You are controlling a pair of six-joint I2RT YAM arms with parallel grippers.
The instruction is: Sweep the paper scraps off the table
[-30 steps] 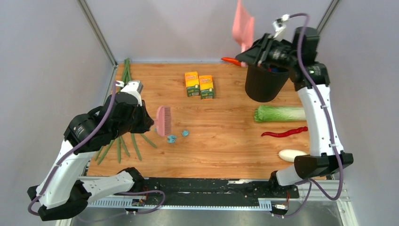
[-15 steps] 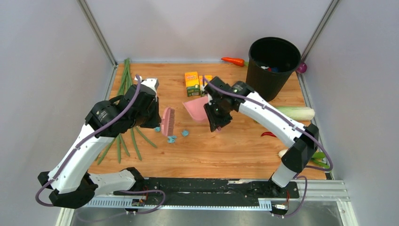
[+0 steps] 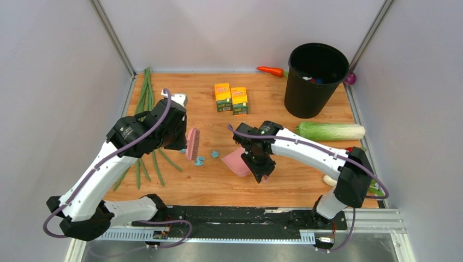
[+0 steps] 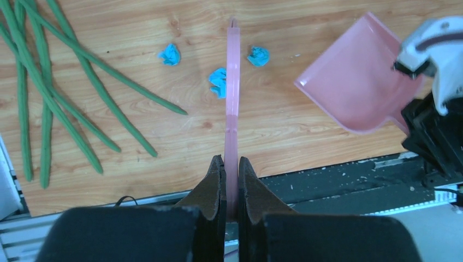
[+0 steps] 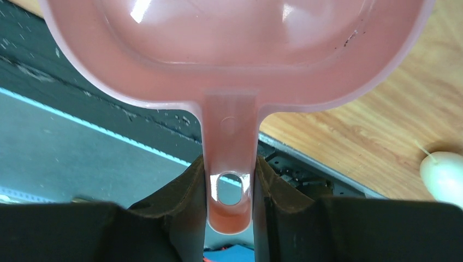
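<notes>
Wooden worktop (image 3: 273,109) is shown with a pink dustpan (image 3: 236,162) clamped by the right claw (image 5: 229,166) and a pink brush (image 3: 192,144) gripped by the left claw (image 4: 231,164). Three paper scraps (image 4: 218,82) are scattered around the brush tip. Next, they are probably to be swept towards the pan's lip.

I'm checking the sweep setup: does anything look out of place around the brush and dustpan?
One teal crumpled paper scrap lies between the long green beans and the pink plastic brush held in the left claw, on the side away from the pink plastic dustpan. A sweep toward the pan would likely miss it.
</notes>
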